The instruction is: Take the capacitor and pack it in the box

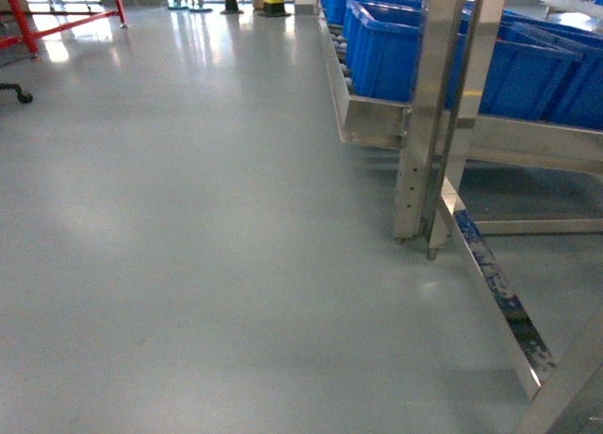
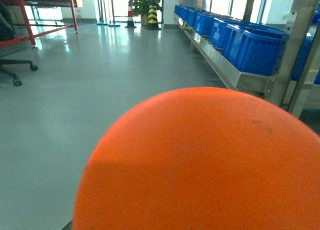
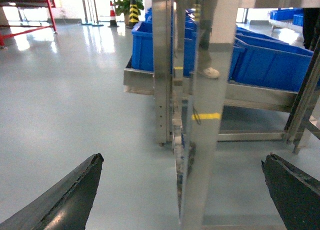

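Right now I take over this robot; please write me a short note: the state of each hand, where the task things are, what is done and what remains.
Left hand: an orange rounded object fills most of the left wrist view: the capacitor, held in this hand.
Right hand: open and empty, black fingers spread wide, facing a steel rack post.
Task things: capacitor in the left hand; no pink box in any view. Otherwise only grey floor and blue bins on the low rack.
Done: the capacitor is picked up.
Left: pack the capacitor into the box.
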